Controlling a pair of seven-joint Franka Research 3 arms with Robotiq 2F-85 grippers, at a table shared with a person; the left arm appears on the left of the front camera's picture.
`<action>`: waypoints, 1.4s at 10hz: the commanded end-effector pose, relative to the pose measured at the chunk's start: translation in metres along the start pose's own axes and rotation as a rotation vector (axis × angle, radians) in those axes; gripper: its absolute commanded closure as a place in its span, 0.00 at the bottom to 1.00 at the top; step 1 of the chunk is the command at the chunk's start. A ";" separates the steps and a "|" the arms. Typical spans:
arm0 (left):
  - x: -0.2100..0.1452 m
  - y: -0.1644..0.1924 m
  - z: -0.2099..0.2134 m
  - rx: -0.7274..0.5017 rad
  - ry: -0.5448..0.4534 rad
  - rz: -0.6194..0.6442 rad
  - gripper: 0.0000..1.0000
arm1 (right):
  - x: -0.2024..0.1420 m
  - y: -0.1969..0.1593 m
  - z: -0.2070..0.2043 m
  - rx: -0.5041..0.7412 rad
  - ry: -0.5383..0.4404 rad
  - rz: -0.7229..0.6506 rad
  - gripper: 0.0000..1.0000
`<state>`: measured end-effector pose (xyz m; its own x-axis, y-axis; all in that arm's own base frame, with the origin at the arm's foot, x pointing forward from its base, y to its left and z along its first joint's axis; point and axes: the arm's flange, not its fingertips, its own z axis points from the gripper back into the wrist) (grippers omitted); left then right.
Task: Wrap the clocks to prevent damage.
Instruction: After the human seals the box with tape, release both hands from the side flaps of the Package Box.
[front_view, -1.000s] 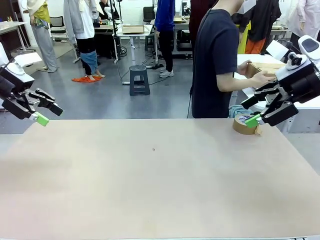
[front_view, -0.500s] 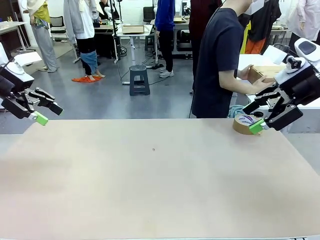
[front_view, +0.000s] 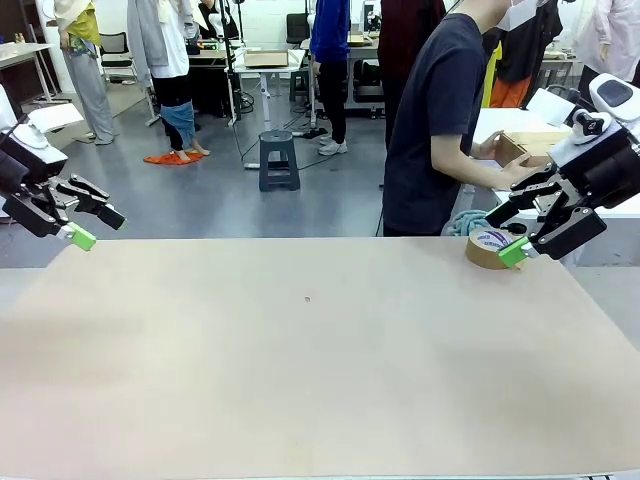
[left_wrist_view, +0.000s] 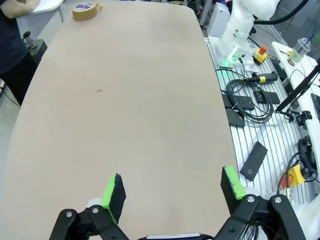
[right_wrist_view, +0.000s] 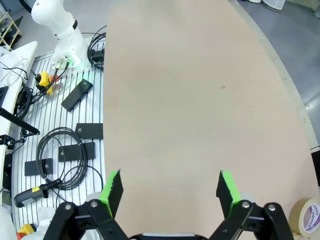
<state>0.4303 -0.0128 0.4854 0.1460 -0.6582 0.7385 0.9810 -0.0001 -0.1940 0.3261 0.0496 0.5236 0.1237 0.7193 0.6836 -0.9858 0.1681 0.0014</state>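
Observation:
The clocks are out of view. My left gripper (front_view: 98, 228) hovers open over the table's far left corner, with nothing between its green pads (left_wrist_view: 114, 192). Over the far right corner my right gripper (front_view: 503, 232) is open too, right beside a brown tape roll (front_view: 488, 248) that lies flat on the table. In the left wrist view the left gripper (left_wrist_view: 172, 187) looks along the bare tabletop (left_wrist_view: 125, 110) to the tape roll (left_wrist_view: 84, 11) at the far end. The right gripper (right_wrist_view: 170, 187) stands open above bare tabletop, with the tape roll (right_wrist_view: 309, 215) at the frame's lower right corner.
A person (front_view: 435, 120) in a dark shirt stands at the far right edge, turned to a side table, hands on a cardboard box (front_view: 530, 140). A blue cloth (front_view: 470, 222) lies behind the tape roll. Cables and boxes (right_wrist_view: 65, 150) lie on the slatted base on the robot's side.
My right gripper has dropped slightly and shifted right beside the tape roll. The person has leaned further toward the side table. The left gripper has barely moved.

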 end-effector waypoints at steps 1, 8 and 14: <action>0.000 0.000 0.000 0.002 0.000 -0.001 0.00 | -0.001 -0.009 0.007 0.026 -0.147 -0.072 0.00; -0.033 -0.005 0.062 0.230 -0.515 0.041 0.00 | -0.053 -0.042 0.049 0.016 -0.515 -0.267 0.00; -0.044 -0.025 0.059 0.152 -0.454 -0.204 0.00 | -0.062 -0.054 0.045 0.043 -0.496 -0.291 0.00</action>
<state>0.4109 0.0568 0.4940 -0.0130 -0.2557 0.9667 0.9983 0.0511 0.0269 0.3588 -0.0322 0.5115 0.3344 0.2532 0.9078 -0.9241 0.2772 0.2630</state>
